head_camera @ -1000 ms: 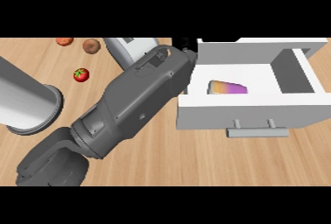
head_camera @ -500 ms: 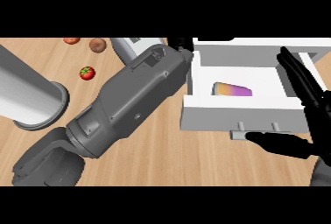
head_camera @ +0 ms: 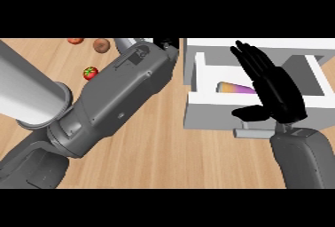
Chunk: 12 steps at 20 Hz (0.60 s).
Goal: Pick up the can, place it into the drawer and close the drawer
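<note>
The white drawer (head_camera: 196,71) stands pulled open at the upper right, its grey handle (head_camera: 252,133) facing me. Inside lies the can (head_camera: 233,88), purple and orange, on its side and partly hidden by my right hand. My right hand (head_camera: 274,91) hovers open over the drawer's front wall, fingers straight and pointing away, thumb out to the left. My left forearm (head_camera: 118,97) crosses the view from the lower left to the top centre. Only a black bit of the left hand (head_camera: 165,43) shows beside the drawer's left wall.
A big grey cylinder (head_camera: 26,95) lies at the left edge. A small tomato (head_camera: 90,72), a brown round thing (head_camera: 100,45) and a red one (head_camera: 75,41) sit on the wooden counter (head_camera: 170,155) at the upper left.
My right hand has come in from the right edge and moved left over the drawer's front. The left forearm has moved a little to the left.
</note>
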Motion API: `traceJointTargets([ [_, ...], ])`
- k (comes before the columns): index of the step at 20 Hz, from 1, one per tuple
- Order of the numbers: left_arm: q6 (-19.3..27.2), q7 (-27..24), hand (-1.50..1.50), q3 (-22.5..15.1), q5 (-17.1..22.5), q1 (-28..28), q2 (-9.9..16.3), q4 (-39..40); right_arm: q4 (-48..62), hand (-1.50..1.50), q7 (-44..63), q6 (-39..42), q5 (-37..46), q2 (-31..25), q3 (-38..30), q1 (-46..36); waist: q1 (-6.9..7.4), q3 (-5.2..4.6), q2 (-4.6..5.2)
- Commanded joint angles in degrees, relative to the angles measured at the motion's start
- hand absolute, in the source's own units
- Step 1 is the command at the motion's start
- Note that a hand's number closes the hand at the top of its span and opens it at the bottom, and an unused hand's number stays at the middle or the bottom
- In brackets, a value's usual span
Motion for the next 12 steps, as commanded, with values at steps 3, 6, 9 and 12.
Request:
traceJointTargets([
  [3,0.92,5.22,-1.5,-0.26,-1.79,1.13,5.16,-6.41,16.67,-1.5,0.39,-7.29,7.84,1.26,1.31,-9.17,0.56,0.02,-0.11],
  [6,1.7,7.63,-1.5,-0.82,-2.65,1.61,6.5,-9.35,26.51,-1.5,-1.67,-14.8,9.56,2.04,-0.28,-9.79,0.77,0.06,0.05],
  [9,0.53,6.31,-1.5,1.02,-3.76,3.58,8.85,-8.84,34.05,-1.5,-1.18,-17.58,11.67,2.75,-0.45,-13.41,-0.05,0.06,0.41],
  [12,1.4,8.28,-1.5,0.21,-4.64,7.54,11.78,-15.32,40.26,-1.5,-0.69,-21.8,14.31,2.66,-0.94,-16.39,0.59,0.04,0.12],
])
